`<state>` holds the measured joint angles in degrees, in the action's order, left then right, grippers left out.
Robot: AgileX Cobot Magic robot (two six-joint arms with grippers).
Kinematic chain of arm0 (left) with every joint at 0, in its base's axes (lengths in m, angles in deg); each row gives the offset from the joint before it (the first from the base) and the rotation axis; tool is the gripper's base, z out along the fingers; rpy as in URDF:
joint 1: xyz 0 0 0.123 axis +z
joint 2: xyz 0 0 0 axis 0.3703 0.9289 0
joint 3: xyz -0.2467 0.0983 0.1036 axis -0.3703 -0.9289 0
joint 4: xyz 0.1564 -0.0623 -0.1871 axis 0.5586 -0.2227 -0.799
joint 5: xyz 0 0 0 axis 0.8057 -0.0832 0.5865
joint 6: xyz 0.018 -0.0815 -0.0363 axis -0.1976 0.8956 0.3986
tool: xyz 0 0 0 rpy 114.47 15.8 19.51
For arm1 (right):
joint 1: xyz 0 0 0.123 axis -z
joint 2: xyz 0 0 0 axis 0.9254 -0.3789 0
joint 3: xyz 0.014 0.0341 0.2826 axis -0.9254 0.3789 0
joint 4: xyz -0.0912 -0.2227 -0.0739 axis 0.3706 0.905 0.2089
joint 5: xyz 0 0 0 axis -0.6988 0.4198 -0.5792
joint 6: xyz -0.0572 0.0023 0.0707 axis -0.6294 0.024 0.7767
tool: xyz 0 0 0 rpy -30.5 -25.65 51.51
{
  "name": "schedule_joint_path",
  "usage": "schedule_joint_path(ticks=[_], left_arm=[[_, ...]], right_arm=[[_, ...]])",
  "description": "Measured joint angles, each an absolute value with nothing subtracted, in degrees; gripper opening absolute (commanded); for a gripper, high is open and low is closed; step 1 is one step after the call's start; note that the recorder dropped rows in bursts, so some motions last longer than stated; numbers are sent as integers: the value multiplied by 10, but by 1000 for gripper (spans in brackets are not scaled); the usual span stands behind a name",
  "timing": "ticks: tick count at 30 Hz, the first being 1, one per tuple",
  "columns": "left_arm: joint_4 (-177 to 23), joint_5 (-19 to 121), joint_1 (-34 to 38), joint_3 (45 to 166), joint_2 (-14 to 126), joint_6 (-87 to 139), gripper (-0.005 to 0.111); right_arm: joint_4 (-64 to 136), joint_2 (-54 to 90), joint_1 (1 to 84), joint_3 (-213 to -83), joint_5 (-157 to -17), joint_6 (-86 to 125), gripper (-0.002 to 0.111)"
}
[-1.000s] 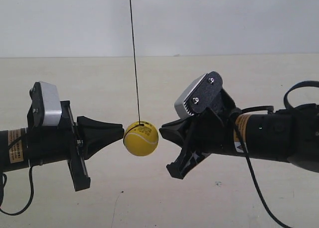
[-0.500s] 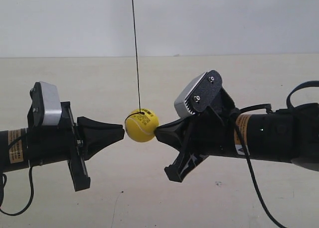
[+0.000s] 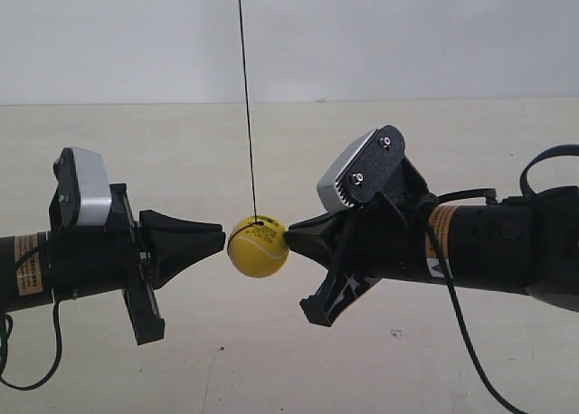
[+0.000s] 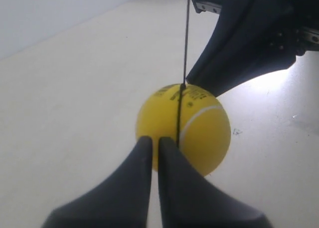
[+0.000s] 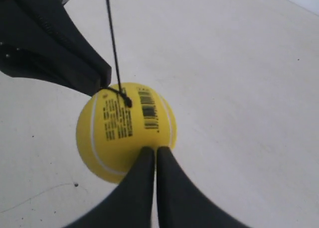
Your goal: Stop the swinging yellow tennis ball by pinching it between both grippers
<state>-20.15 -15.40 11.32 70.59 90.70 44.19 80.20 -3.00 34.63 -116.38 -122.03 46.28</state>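
The yellow tennis ball (image 3: 258, 247) hangs on a thin dark string (image 3: 246, 98) between two black grippers. The gripper of the arm at the exterior view's left (image 3: 223, 240) points at the ball's left side, its tip touching or nearly touching. The gripper of the arm at the exterior view's right (image 3: 288, 239) presses its tip on the ball's right side. In the left wrist view my left gripper (image 4: 155, 140) is shut, tips against the ball (image 4: 183, 128). My right gripper (image 5: 152, 149) is shut too, tips on the ball (image 5: 124, 131) below its barcode sticker (image 5: 148, 110).
A pale tabletop (image 3: 271, 360) lies under the arms and a white wall (image 3: 407, 34) stands behind. Black cables (image 3: 470, 342) trail from the arm at the exterior view's right. Each wrist carries a grey-white module (image 3: 83, 190).
The arm at the exterior view's right closed in until its tip met the ball. The ball rose a little half a second ago and has dropped back. The other arm stayed still.
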Motion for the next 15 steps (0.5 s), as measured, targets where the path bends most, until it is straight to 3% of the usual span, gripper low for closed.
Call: schedule_joint_path(ticks=[15], left_arm=[[-182, -163, 113, 706, 907, 459, 5]], right_arm=[[813, -30, 345, -1164, -1226, 495, 0]])
